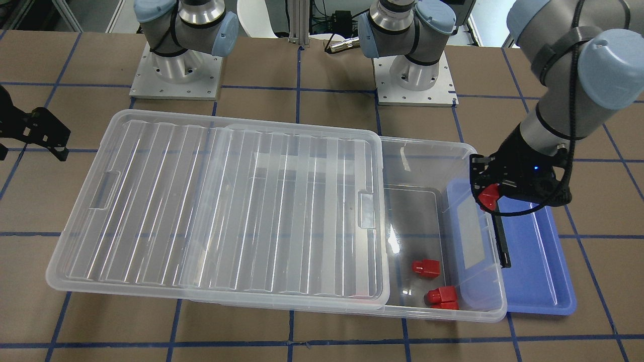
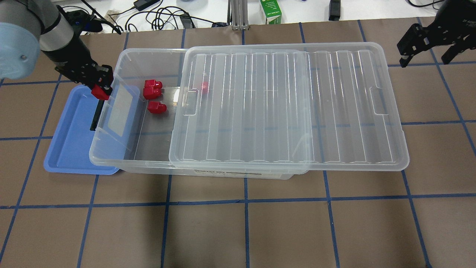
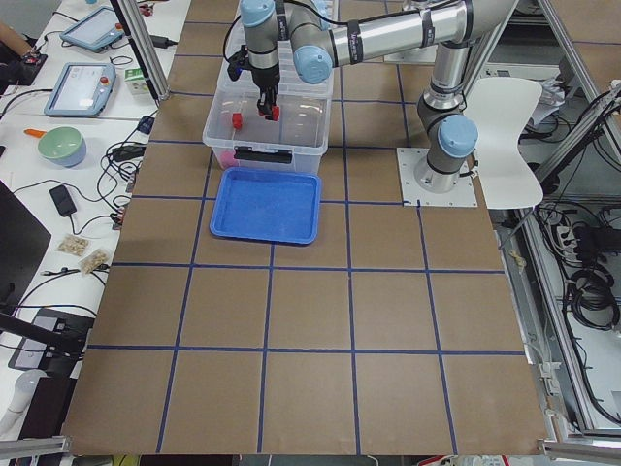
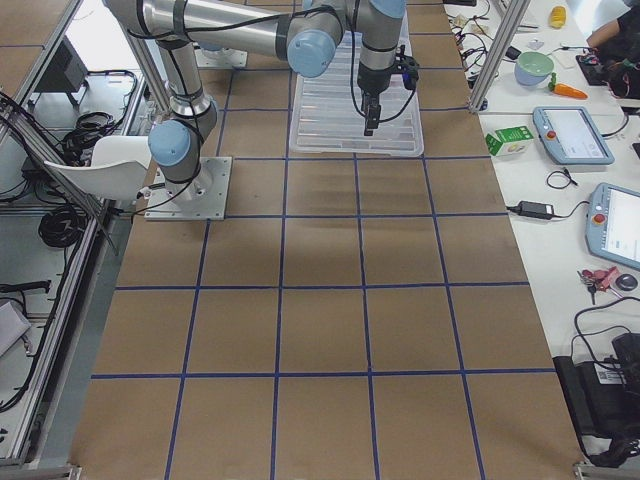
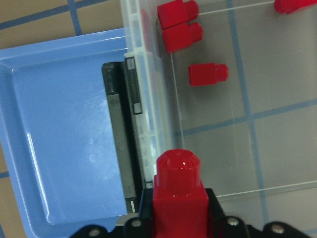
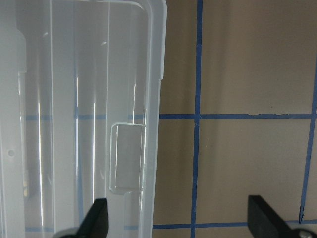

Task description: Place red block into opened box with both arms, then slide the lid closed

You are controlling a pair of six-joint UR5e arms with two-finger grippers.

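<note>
Box set lengthwise on desk. Lid laid on box, shifted toward the robot's right and overhanging that end; box's left end uncovered. Three blocks lying in the uncovered part, two touching, one just beside them. Fourth block seen under lid's left edge. Tray placed against box's left end. Block held in left claw above box's left rim. Right claw positioned beyond lid's right end, apart from it.
</note>
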